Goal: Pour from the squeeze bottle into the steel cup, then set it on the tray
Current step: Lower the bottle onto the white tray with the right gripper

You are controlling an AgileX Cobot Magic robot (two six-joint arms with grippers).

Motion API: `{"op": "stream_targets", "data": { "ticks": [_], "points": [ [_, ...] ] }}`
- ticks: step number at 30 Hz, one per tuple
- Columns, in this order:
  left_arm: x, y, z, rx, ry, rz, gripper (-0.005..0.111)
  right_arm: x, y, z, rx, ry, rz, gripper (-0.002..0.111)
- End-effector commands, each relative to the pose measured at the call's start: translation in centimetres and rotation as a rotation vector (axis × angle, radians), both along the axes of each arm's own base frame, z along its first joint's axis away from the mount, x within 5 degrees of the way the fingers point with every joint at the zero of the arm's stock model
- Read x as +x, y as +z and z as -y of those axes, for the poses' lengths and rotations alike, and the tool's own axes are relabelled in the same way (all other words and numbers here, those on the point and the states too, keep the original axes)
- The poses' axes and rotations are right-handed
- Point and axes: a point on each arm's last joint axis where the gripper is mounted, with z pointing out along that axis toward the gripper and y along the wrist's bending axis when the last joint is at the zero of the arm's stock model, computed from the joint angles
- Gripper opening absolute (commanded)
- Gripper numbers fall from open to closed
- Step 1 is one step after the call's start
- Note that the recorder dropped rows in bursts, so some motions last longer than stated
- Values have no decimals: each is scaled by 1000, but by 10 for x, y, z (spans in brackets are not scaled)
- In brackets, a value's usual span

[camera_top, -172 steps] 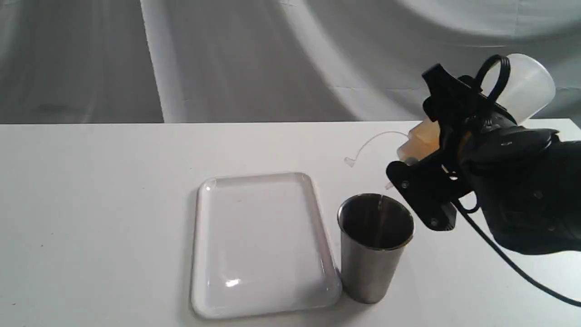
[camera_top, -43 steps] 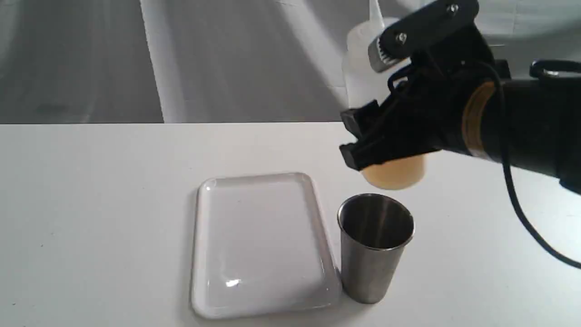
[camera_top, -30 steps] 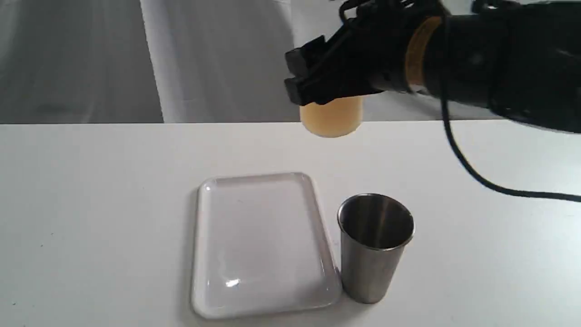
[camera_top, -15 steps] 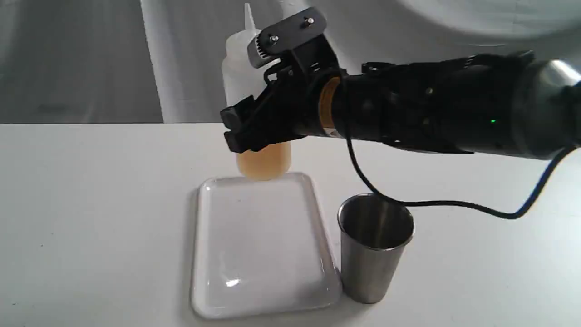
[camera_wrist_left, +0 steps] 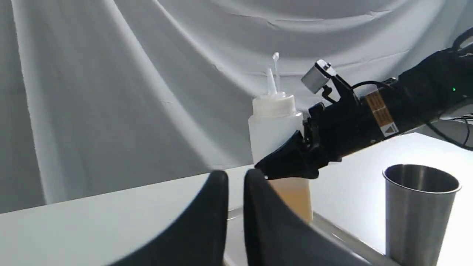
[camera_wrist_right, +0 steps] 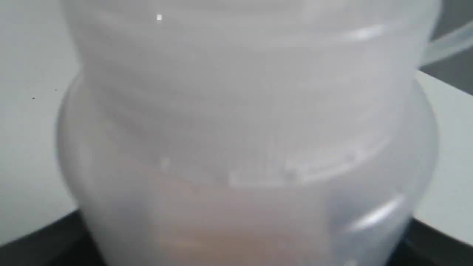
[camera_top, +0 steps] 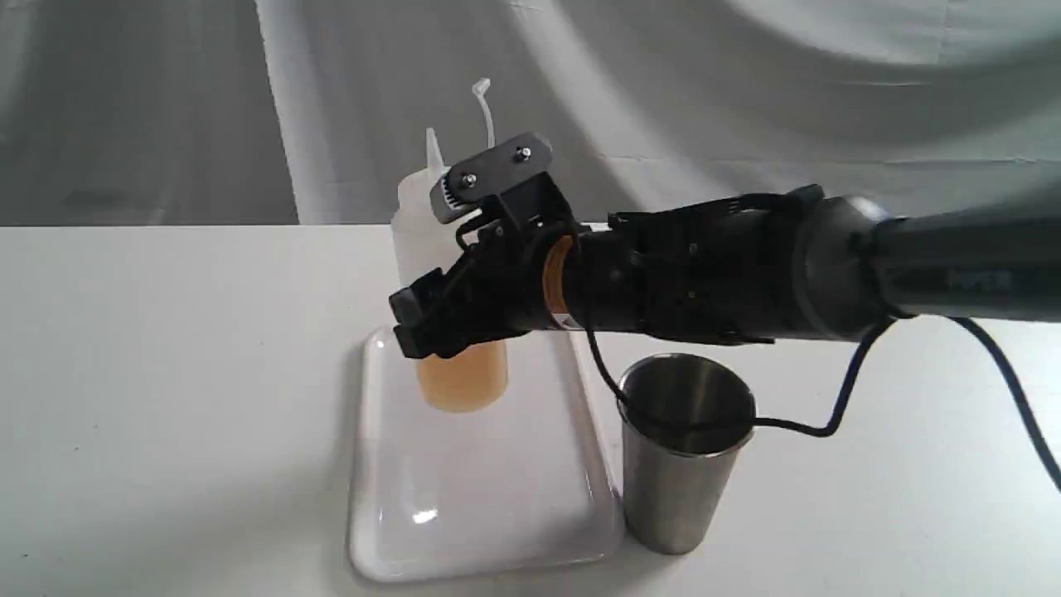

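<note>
My right fingers [camera_top: 427, 319] are clenched around the middle of the translucent whitish plastic squeeze bottle [camera_top: 460, 381]. I hold it upright over the far part of the flat glossy white rectangular tray [camera_top: 497, 514]. Amber liquid fills its lower part. My near finger crosses the front of the bottle, and the far one is hidden behind it. I cannot tell whether the base sits on the tray or hangs just above it, because in the left wrist view my own dark finger covers the bottom edge. The pointed nozzle [camera_top: 431, 149] points upward, partly behind my hardware, and the thin cap strap [camera_top: 483, 108] rises beyond it.

In the right wrist view the bottle fills almost everything as a blurred pale mass. My fingers appear there only as dark corners, so that view shows nothing clear of the grip.

The brushed stainless-steel tapered cup [camera_top: 680, 489] stands upright on the white counter [camera_top: 166, 373], just right of the tray's near right corner. Whether it touches the rim is hard to make out. A black cable [camera_top: 837, 406] from my right arm sags across the cup's mouth, and the dark interior hides any liquid level.

My left fingers [camera_wrist_left: 216, 214] are drawn nearly together with only a slim gap, holding nothing. They sit low on the left of the bottle, and their bases are cut off by the picture's edge. A grey draped cloth [camera_top: 746, 83] closes the far side.
</note>
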Motion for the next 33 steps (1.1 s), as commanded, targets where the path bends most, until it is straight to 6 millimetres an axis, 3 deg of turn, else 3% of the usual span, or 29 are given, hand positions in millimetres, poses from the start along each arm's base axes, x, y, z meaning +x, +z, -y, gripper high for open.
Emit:
{"op": "stream_targets", "data": {
  "ticks": [1,6,22,33],
  "points": [
    [0,0,0,0,2,11,8,2,-2,-6,38,44,11,0],
    [0,0,0,0,2,11,8,3,-16,-8,5,79,11,0],
    [0,0,0,0,2,11,8,4,-19,-6,-19,60,9,0],
    [0,0,0,0,2,11,8,6,-35,-7,-71,91,33,0]
  ]
}}
